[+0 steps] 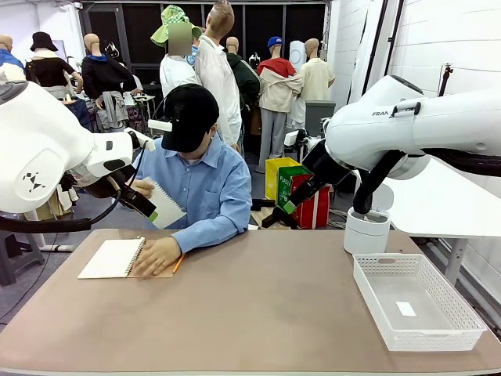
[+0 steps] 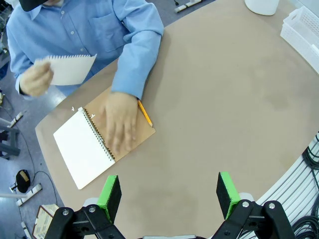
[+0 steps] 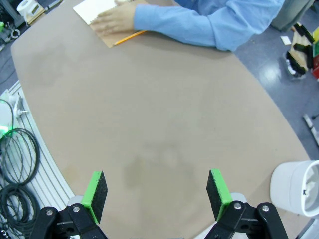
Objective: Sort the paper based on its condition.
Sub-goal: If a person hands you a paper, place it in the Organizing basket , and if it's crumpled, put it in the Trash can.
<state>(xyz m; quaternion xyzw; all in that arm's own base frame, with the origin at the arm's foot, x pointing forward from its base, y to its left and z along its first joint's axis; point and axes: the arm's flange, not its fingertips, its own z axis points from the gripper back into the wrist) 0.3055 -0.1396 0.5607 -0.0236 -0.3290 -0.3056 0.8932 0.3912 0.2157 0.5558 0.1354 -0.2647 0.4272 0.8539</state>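
Note:
The person across the table holds a white sheet of paper (image 2: 72, 68) up in one hand, off the table; the same paper (image 1: 166, 207) hangs in front of the blue shirt. Their other hand (image 2: 119, 124) presses flat on an open spiral notebook (image 2: 82, 149) with a brown cover. My left gripper (image 2: 168, 196) hovers open above the table, on the near side of the notebook, with nothing between its green pads. My right gripper (image 3: 156, 194) is also open and holds nothing, high above the bare tabletop.
A yellow pencil (image 2: 144, 113) lies beside the notebook. At the table's right stand a white mesh basket (image 1: 462, 309) with a small paper scrap inside, and a round white bin (image 1: 366, 231). Cables (image 3: 15, 164) lie coiled beside the table's edge.

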